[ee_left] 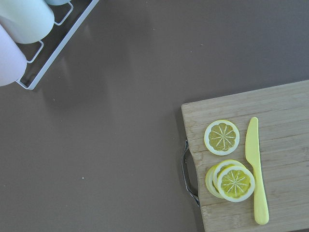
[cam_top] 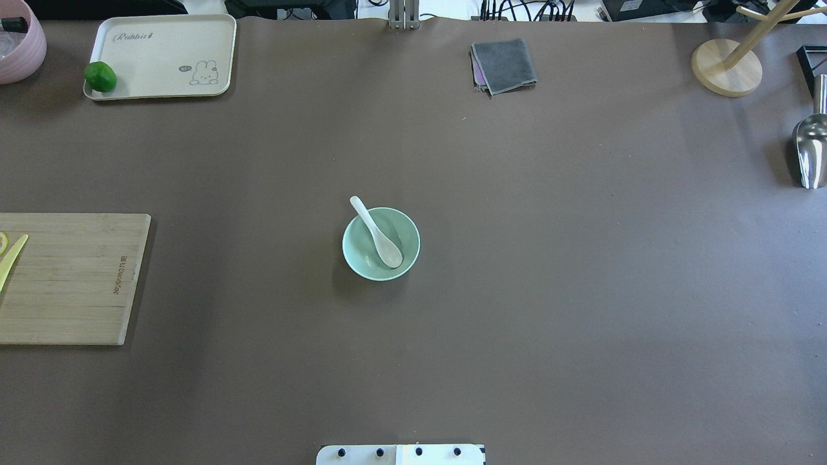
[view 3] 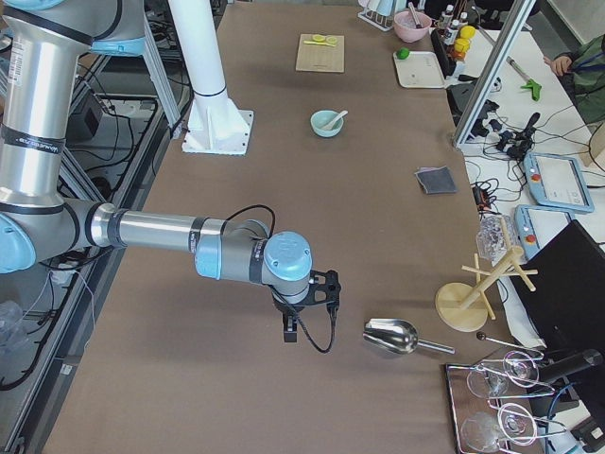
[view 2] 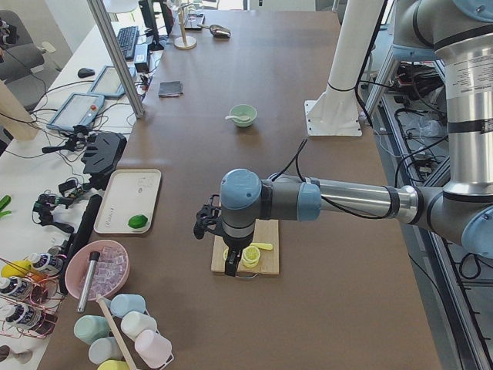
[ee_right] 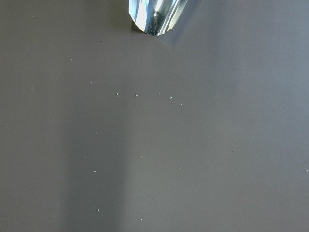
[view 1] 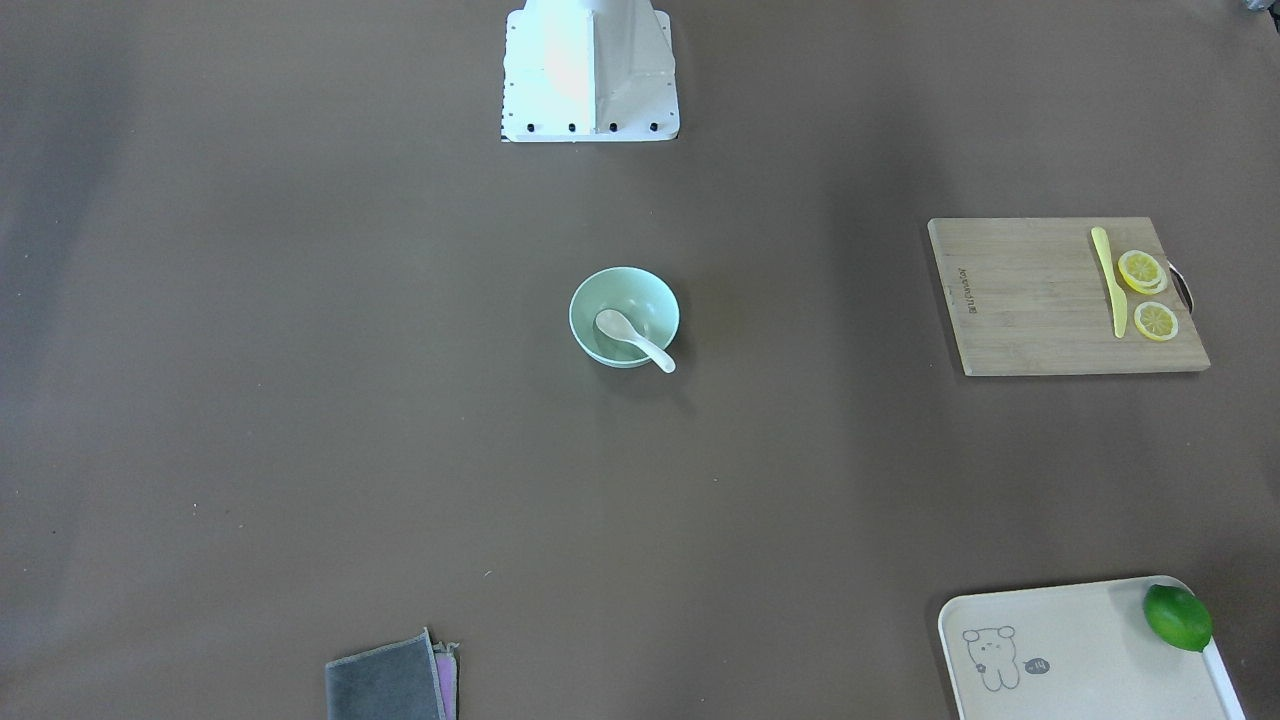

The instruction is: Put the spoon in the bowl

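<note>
The white spoon (view 1: 633, 338) lies in the pale mint-green bowl (view 1: 600, 295) at the table's middle, scoop inside and handle resting over the rim. Both also show in the overhead view, the spoon (cam_top: 378, 236) in the bowl (cam_top: 362, 259). My left gripper (view 2: 231, 266) hangs over the cutting board's end, far from the bowl; I cannot tell if it is open or shut. My right gripper (view 3: 290, 331) hangs above bare table at the other end, beside a metal scoop; I cannot tell its state either. Neither gripper shows in the overhead or front view.
A wooden cutting board (view 1: 1030, 300) holds lemon slices (view 1: 1141, 271) and a yellow knife (view 1: 1110, 282). A cream tray (cam_top: 161, 48) carries a lime (cam_top: 100, 76). A grey cloth (cam_top: 504, 64), a metal scoop (cam_top: 811, 152) and a wooden stand (cam_top: 725, 68) sit near the edges.
</note>
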